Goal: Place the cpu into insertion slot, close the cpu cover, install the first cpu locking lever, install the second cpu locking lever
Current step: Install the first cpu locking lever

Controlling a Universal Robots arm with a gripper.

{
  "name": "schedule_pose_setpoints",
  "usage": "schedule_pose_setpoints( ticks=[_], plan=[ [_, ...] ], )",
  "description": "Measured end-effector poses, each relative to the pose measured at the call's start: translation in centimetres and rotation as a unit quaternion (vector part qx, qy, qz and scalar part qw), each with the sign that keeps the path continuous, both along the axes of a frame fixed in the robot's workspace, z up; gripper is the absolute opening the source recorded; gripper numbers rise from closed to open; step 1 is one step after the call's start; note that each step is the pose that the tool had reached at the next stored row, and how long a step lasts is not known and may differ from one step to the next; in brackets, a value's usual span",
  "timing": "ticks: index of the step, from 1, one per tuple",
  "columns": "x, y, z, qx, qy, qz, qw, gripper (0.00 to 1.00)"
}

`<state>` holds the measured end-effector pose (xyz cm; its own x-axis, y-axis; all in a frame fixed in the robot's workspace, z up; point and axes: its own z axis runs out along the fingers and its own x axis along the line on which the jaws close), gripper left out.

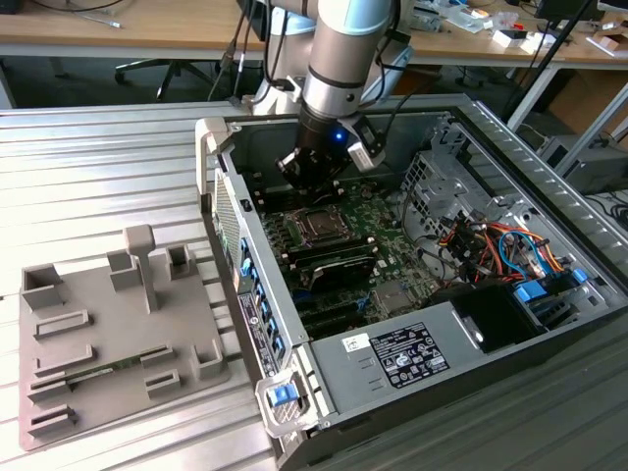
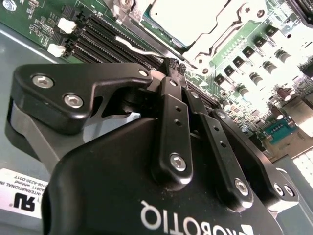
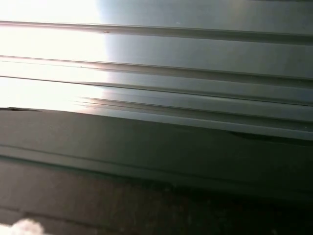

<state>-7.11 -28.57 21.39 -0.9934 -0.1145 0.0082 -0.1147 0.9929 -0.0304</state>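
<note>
The cpu point(image 2: 188, 17) lies with its silvery top up in the insertion slot point(image 1: 319, 225) on the green motherboard inside the open computer case. The cpu cover point(image 2: 230, 29), a silvery frame, lies flat around the chip. A thin metal locking lever point(image 2: 129, 45) runs along the socket's edge beside the memory slots. My gripper point(image 2: 174, 66) is shut with nothing between its fingers, and its tips sit just off the socket's edge near that lever. In the exterior view the gripper point(image 1: 316, 188) hangs just above the socket's far side.
Black memory slots point(image 2: 95, 36) run beside the socket. A power supply point(image 1: 412, 355) and coloured cables point(image 1: 496, 245) fill the case at the exterior view's right. A grey parts fixture point(image 1: 108, 334) lies on the ribbed metal table point(image 3: 156, 58) at the left.
</note>
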Motion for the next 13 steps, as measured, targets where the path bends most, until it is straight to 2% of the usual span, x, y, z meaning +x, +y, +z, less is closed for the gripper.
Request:
schedule_pose_setpoints(
  ticks=[13],
  plan=[
    [0.4,0.0,-0.26,0.0,0.0,0.0,1.0,0.11]
  ],
)
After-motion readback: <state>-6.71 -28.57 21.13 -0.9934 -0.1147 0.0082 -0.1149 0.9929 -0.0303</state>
